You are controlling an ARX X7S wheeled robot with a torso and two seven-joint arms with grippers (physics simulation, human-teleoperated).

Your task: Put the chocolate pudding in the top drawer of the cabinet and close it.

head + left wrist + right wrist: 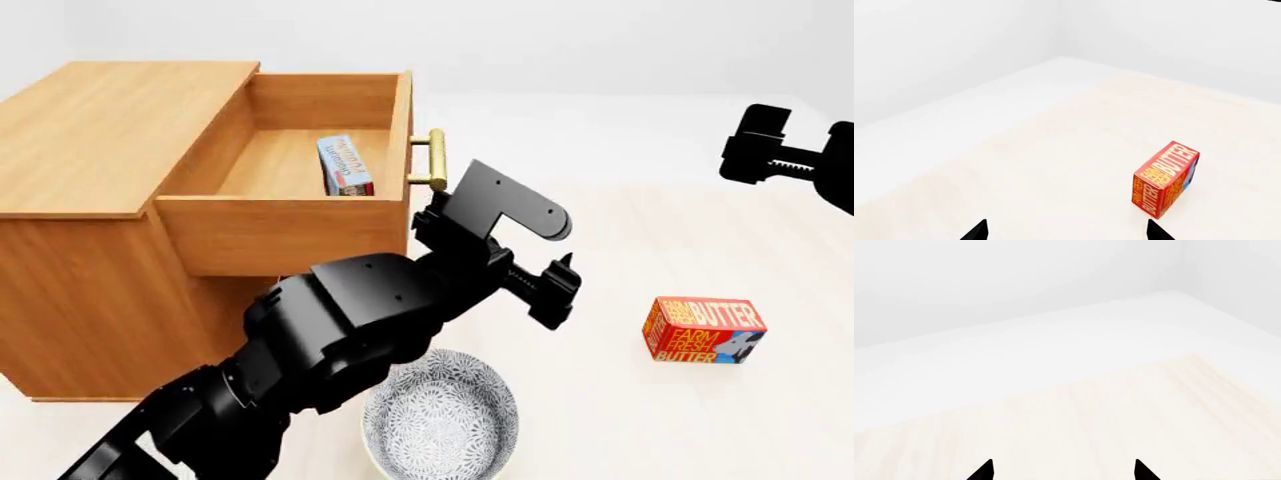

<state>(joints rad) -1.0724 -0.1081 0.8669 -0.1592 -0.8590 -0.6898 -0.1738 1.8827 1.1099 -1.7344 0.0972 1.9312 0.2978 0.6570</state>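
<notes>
Patterned bowl at lower centre on pale floor, white walls – left gripper and right gripper both spread, empty.

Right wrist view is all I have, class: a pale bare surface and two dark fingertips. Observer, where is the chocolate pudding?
Observer: The chocolate pudding stands on edge inside the top drawer.
Operator: Is that drawer shut?
Observer: No, it stands pulled out of the cabinet.
Operator: Which arm is closer to it?
Observer: The left end effector, open and empty, is near the drawer's brass handle.
</notes>
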